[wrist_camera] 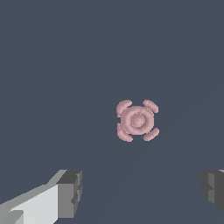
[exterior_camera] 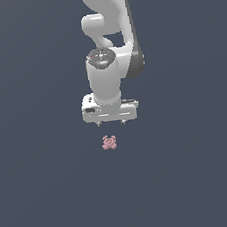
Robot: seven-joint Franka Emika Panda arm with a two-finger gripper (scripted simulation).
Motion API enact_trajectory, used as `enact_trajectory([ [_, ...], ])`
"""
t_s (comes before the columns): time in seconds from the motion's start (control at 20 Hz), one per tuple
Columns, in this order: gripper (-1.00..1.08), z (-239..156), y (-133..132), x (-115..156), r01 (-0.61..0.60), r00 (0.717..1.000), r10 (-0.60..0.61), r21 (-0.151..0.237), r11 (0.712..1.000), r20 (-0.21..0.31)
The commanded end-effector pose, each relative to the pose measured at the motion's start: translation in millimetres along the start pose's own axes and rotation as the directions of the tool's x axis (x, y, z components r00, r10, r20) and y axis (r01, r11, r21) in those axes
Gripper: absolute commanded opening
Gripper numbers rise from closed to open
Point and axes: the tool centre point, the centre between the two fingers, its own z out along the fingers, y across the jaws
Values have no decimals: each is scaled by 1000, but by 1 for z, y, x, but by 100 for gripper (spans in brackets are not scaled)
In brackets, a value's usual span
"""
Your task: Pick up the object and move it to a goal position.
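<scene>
A: Hanging over a flat, dark slate-blue desk (exterior_camera: 50,194), the white and grey jointed robot arm (exterior_camera: 107,40) points its white claw (exterior_camera: 110,122) straight down, as the exterior view shows.

B: Where does the small pink lumpy blob (exterior_camera: 109,142) sit relative to that claw?

A: Just below the claw in the exterior view, a little toward that view's left of the claw's centre line. It rests on the desk, apart from the claw, with nothing touching it.

B: And from the wrist camera?

A: The pink blob (wrist_camera: 137,120) appears as a round, ringed centre with four short curved knobs spaced around it. It lies on bare desk surface (wrist_camera: 52,65), clear of the claw (wrist_camera: 140,192).

B: What about the claw's grip?

A: Spread wide and holding nothing. In the wrist view, two dark grey fingertips (wrist_camera: 70,193) stand well apart, one on a white finger body, the other cut off by the picture's edge. The blob lies beyond the gap between them, not inside it.

B: Anything else near the blob?

A: Only the plain desk all around it. In the exterior view the claw's two fingertips show as small stubs under its wide white body, too small to make out in detail.
</scene>
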Motion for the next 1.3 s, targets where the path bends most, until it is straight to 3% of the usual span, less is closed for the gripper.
enact_trajectory([
  [0.0, 100, 0, 0, 0, 0, 1000, 0, 0, 1000, 0],
  [0.75, 100, -4, -4, 1, 66, 998, -66, -17, 998, -10],
  [1.25, 100, 32, 7, 18, 43, 999, -43, -7, 999, -5],
])
